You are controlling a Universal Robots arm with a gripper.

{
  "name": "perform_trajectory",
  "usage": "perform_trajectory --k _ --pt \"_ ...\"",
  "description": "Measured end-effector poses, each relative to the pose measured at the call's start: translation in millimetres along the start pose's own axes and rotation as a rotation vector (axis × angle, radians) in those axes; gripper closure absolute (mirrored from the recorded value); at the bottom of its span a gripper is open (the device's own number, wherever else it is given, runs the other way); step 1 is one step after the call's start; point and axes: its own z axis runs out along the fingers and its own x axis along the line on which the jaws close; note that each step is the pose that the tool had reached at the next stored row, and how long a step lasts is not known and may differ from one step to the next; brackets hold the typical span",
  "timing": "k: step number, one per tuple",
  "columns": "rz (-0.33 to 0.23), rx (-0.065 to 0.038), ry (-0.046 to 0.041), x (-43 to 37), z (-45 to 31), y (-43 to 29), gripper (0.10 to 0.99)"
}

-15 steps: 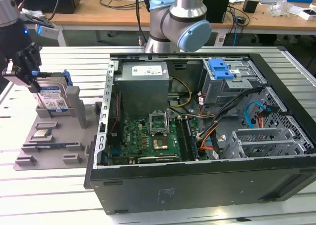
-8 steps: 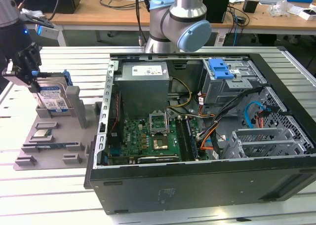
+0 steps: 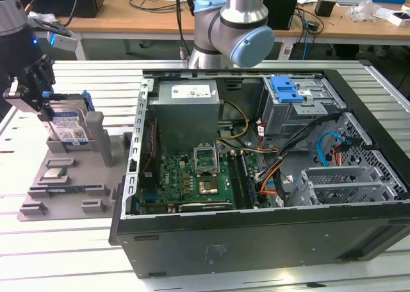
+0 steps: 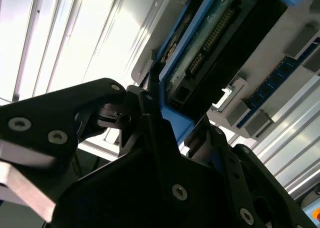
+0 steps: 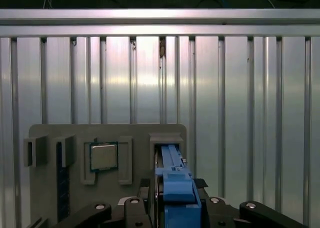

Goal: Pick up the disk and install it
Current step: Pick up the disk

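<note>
While the disk [image 3: 69, 127] is standing on edge in a slot of the grey holder [image 3: 72, 184], the pincer [image 3: 46, 103] is clamping its upper end. The jaws are drawn in narrow, lying against both faces of the disk's blue frame.

The exterior view is giving the wide layout. The disk's white-and-blue label is facing outward just below the pincer. A small square chip [image 3: 55, 173] is lying flat on the holder, lower down and near the disk's foot. The open computer case [image 3: 256, 241] is sitting well apart from the pincer on the slatted metal table [image 3: 64, 247], toward the exterior view's right. A grey-and-blue joint of the arm [image 3: 251, 45] is rising behind the case.

The second wrist view is showing the pincer [image 4: 175, 120] from close in. The black fingers [image 4: 150, 125] are pressing on the blue frame, and the disk [image 4: 215, 43] is running away from them with its row of connector pins [image 4: 212, 38] turned to the camera.

The first wrist view is looking along the pincer [image 5: 172, 195]. The disk [image 5: 172, 170] is showing as a thin blue edge between the jaws, with the holder [image 5: 50, 133] beneath it. The chip [image 5: 103, 156] is sitting in its recess just beside the disk, and the table [image 5: 225, 88] is stretching away beyond.
</note>
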Motion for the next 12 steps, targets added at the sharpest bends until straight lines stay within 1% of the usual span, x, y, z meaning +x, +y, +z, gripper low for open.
perform_trajectory --k 1,2,4,11,12 --pt "0.0 0.0 0.0 0.0 0.0 -2.0 0.639" --pt "0.0 0.0 0.0 0.0 0.0 -6.0 0.639" --pt "0.0 0.0 0.0 0.0 0.0 -9.9 0.639" --pt "0.0 0.0 0.0 0.0 0.0 -10.7 0.639" --pt "0.0 0.0 0.0001 0.0 0.0 -10.7 0.718"
